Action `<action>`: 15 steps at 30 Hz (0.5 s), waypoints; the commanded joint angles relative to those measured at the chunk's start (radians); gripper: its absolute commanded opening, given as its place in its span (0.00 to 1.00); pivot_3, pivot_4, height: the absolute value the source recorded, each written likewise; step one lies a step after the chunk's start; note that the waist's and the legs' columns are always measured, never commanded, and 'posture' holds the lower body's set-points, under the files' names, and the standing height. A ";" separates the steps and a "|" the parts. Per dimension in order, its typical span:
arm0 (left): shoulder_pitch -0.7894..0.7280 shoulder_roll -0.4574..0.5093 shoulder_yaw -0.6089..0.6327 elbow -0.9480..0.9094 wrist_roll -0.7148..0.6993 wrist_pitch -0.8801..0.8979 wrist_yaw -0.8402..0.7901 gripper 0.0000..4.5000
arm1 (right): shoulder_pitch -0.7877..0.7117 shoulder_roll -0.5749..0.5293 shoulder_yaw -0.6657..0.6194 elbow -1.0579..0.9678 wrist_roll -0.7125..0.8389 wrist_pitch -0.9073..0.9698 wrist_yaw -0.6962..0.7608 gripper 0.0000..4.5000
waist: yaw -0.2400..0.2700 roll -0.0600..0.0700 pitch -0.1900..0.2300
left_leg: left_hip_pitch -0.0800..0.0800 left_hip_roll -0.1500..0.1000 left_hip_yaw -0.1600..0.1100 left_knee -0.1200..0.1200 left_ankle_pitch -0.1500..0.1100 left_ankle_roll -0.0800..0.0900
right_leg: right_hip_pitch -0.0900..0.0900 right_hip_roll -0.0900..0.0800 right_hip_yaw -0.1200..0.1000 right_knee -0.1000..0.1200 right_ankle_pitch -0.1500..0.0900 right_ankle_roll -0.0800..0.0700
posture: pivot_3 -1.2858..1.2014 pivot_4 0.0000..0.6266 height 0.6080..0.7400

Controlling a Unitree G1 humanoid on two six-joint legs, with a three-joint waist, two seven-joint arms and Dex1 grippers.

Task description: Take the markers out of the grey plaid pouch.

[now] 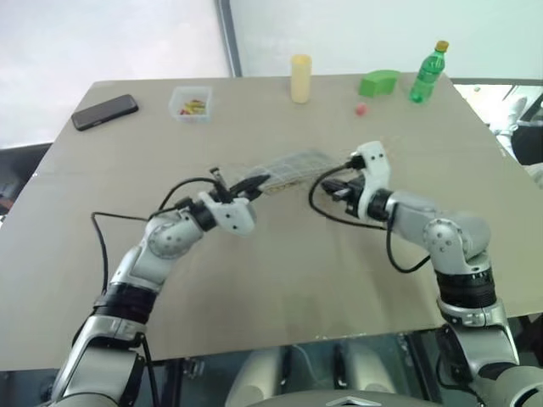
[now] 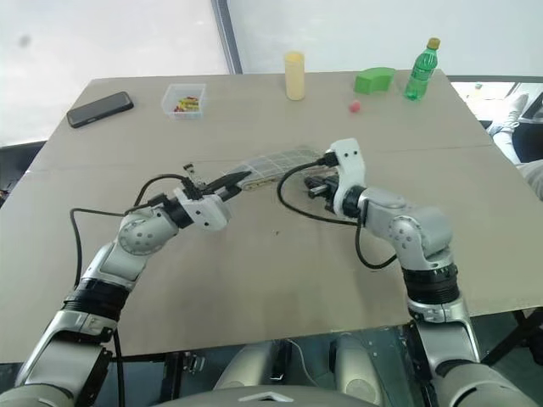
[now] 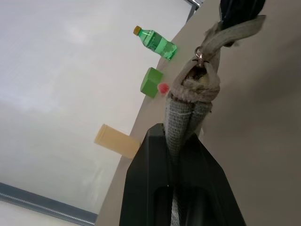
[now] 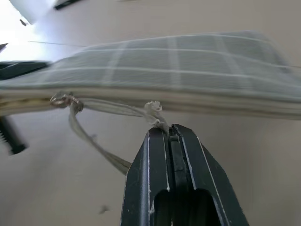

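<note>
The grey plaid pouch (image 1: 293, 168) is held up off the tan surface (image 1: 280, 271) near its middle, stretched lengthwise between the two arms. The left pincer (image 3: 181, 141) has its black fingers pressed together on the left end of the pouch, pinching the fabric edge-on, with the pouch's bunched far end and a small metal ring visible beyond them. The right pincer (image 4: 171, 134) is also pressed together, nipping the thin pale cord loop (image 4: 94, 141) that hangs from a ring on the pouch's side, just beside the long edge where the olive-yellow lining shows as a pale strip. In the head views the right pincer sits at the pouch's right end, and the pouch tilts slightly up toward the far right. No markers can be made out; the inside of the pouch is hidden. Along the far edge of the surface, from left to right, lie a black phone (image 1: 104, 111), a small clear box (image 1: 191, 103) with coloured bits inside, a pale yellow cup (image 1: 300, 78), a small red ball (image 1: 361, 108), a green block and a green bottle (image 1: 428, 72) with a yellow cap, all well apart from the pouch.
</note>
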 commanded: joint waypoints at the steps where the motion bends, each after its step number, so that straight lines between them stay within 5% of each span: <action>1: 0.005 0.021 0.037 -0.039 -0.076 -0.035 -0.026 0.00 | -0.032 -0.021 -0.063 0.043 -0.054 -0.034 -0.029 0.01 | 0.000 0.000 0.000 | 0.000 0.000 0.000 0.000 0.000 0.000 | 0.000 0.000 0.000 0.000 0.000 0.000 | 0.52 0.24 1.00; 15: -0.007 0.053 0.075 0.062 -0.207 -0.073 -0.136 0.00 | -0.018 -0.100 -0.108 0.100 -0.220 -0.004 -0.098 0.01 | -0.002 0.000 0.000 | 0.000 0.000 0.001 0.000 0.000 0.000 | -0.001 -0.001 0.001 0.000 0.000 0.000 | 0.52 0.24 1.00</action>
